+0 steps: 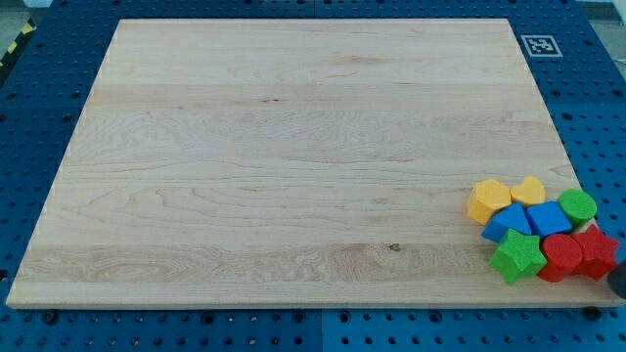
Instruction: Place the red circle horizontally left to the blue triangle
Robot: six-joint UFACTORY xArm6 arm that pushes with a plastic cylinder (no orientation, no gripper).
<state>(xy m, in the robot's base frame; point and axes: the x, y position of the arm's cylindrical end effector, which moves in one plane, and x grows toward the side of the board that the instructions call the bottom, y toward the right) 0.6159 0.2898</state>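
All the blocks sit in one tight cluster at the view's bottom right corner of the wooden board (293, 156). The red circle (560, 256) lies near the board's bottom edge, between a green star (516, 257) on its left and another red block (596, 251), perhaps a star, on its right. The blue triangle (507, 223) lies just up and left of the red circle, above the green star. A dark shape (618, 280) at the view's right edge, touching the right-hand red block, may be my tip; I cannot tell for sure.
A blue square block (549, 218) sits right of the blue triangle. An orange hexagon (487, 200), a yellow heart (529, 190) and a green circle (577, 204) form the cluster's top row. A printed marker (539, 45) is at the board's top right corner.
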